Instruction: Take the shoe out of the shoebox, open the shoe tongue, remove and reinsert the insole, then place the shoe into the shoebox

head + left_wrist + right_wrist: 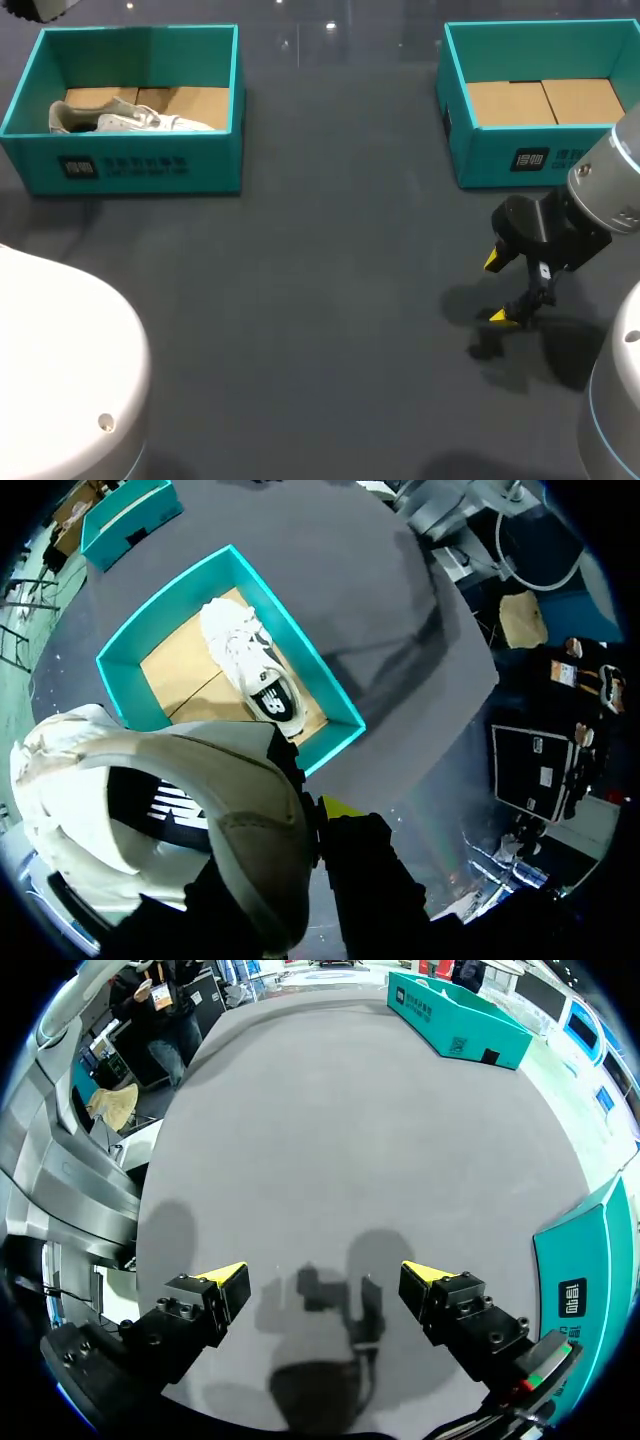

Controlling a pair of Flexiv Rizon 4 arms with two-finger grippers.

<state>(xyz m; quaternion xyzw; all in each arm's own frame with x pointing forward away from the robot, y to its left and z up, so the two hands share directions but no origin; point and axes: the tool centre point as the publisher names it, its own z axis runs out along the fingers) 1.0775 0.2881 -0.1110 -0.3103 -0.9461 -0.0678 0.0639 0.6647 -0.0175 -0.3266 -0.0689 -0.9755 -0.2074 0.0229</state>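
Left claw (310, 815) grips a white, grey-heeled shoe (230, 780) above the teal shoebox (298, 635); right claw (325, 1275) gapes wide

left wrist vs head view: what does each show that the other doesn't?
Left wrist only: a second white shoe close up, aloft above the box, with one yellow fingertip beside it.
Head only: the right gripper, open, over the bare table.
Both: the left shoebox with a white shoe lying in it, and the right shoebox further along the table.
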